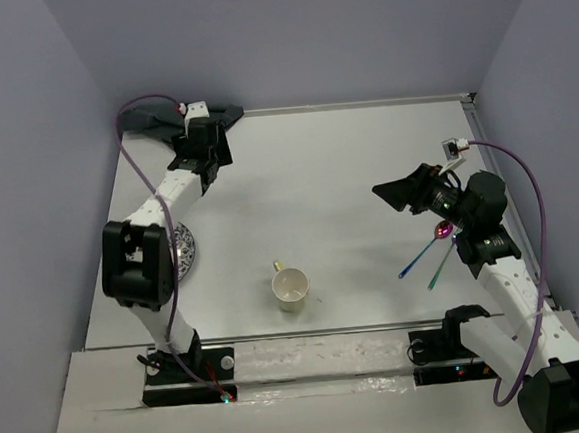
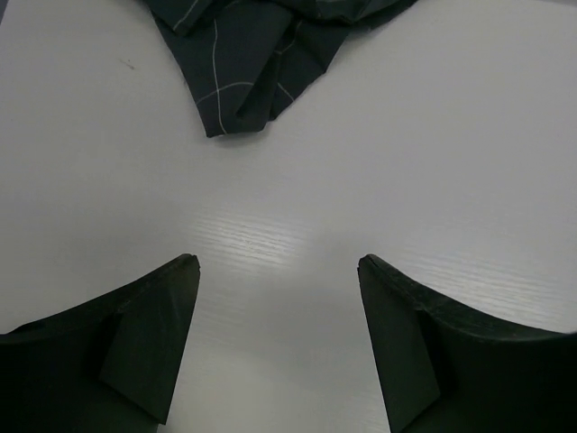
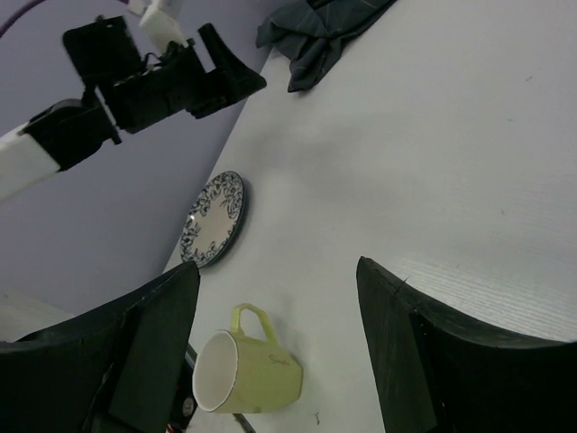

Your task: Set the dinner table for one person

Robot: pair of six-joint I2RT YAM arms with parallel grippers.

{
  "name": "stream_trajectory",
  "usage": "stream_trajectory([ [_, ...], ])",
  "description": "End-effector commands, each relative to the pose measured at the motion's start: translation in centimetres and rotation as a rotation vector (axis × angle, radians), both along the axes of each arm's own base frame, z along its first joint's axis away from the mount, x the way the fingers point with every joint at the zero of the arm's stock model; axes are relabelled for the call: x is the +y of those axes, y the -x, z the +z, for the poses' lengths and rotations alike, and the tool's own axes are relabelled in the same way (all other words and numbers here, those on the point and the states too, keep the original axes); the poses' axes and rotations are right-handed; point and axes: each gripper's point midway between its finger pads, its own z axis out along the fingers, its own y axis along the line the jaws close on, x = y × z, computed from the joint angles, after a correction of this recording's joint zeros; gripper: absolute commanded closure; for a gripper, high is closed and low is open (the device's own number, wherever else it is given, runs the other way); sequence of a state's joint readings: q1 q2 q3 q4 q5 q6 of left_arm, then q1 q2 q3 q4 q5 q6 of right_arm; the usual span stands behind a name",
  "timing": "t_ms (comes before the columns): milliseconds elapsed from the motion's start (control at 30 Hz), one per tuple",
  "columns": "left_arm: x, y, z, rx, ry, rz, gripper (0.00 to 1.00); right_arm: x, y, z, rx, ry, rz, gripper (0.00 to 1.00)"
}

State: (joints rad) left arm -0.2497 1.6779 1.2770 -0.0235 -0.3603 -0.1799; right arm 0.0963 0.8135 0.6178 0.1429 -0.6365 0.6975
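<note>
left claw (image 2: 278, 263) spread empty near dark cloth (image 2: 252, 63), right claw (image 3: 278, 268) spread empty over dinner table (image 3: 433, 135)

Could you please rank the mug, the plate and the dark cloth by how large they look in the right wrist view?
1. Yellow mug and dark cloth: alike; mug nearest, cloth cropped.
2. Patterned plate, smallest, seen obliquely.

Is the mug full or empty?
Empty. The mug's inside shows only bare white walls, nothing in it.
</note>
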Motion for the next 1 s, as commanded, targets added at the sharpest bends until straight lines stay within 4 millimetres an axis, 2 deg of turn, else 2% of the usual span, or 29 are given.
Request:
stream_trajectory([
  [0,1.9,-3.1,-1.9,0.093,-0.133,0.070,0.20,0.1,0.3,1.1,-0.066,0.015,0.022,0.24],
  [67,2.2,-4.9,-2.4,0.108,-0.154,0.089,0.20,0.1,0.4,1.1,-0.067,0.016,0.027,0.25],
  [133,3.1,-5.6,-3.0,0.136,-0.171,0.110,0.20,0.2,0.4,0.8,-0.060,0.015,0.032,0.25],
  [267,3.5,-7.8,-4.9,0.185,-0.212,0.116,0.20,0.3,0.3,0.6,-0.047,0.014,0.043,0.25],
  [433,4.4,-9.3,-6.5,0.237,-0.259,0.140,0.20,0.5,0.4,1.3,-0.057,0.008,0.055,0.25],
  [533,4.9,-10.2,-6.9,0.240,-0.267,0.153,0.21,0.6,0.5,1.2,-0.055,0.004,0.065,0.25],
  [700,5.4,-12.2,-8.8,0.281,-0.295,0.151,0.23,0.7,0.5,0.6,-0.047,0.005,0.073,0.25],
  [867,6.1,-13.5,-9.6,0.279,-0.285,0.167,0.42,0.7,0.4,-0.2,-0.040,0.005,0.076,0.25],
  [900,6.1,-13.8,-9.6,0.274,-0.276,0.171,0.50,0.7,0.2,-0.6,-0.028,0.006,0.073,0.25],
  [967,6.4,-14.1,-9.9,0.273,-0.258,0.171,0.80,0.8,-0.1,-1.2,-0.016,0.000,0.079,0.25],
])
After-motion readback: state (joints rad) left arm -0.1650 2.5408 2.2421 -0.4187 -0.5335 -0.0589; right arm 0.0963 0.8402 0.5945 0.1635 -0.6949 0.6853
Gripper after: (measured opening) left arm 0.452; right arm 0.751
